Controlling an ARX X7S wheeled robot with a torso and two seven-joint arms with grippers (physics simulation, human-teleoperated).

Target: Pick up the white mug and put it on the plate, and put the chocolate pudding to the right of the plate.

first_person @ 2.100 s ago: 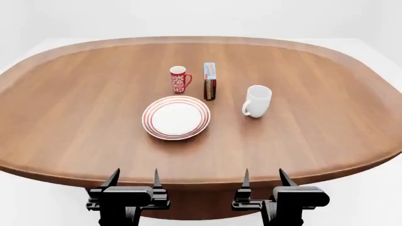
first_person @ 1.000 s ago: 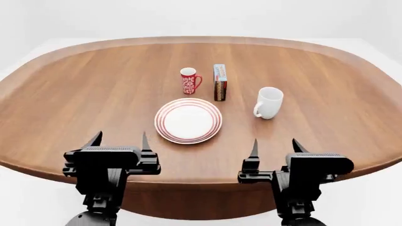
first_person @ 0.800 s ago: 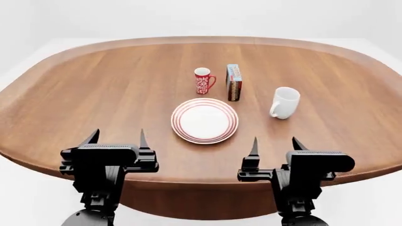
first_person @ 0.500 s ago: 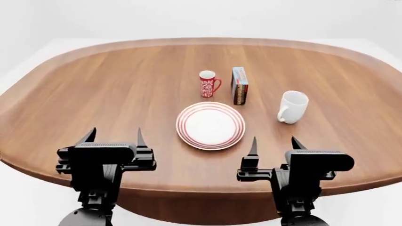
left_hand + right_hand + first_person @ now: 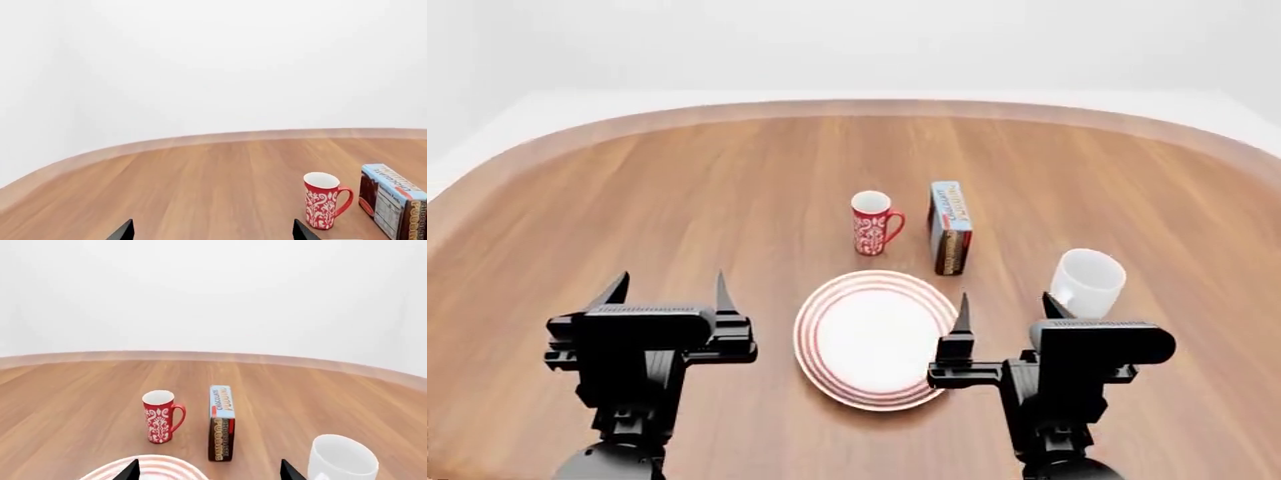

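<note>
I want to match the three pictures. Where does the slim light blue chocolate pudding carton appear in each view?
Head view: the slim light blue chocolate pudding carton stands upright near the centre, behind the plate.
Left wrist view: at the lower right corner, cut by the edge.
Right wrist view: at centre, lower half.
Shared landmark: the red patterned mug, beside the carton in all three views.

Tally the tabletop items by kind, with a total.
Mugs: 2, the white mug and the red mug
Plates: 1, the plate
Cartons: 1, the chocolate pudding
Total: 4
</note>
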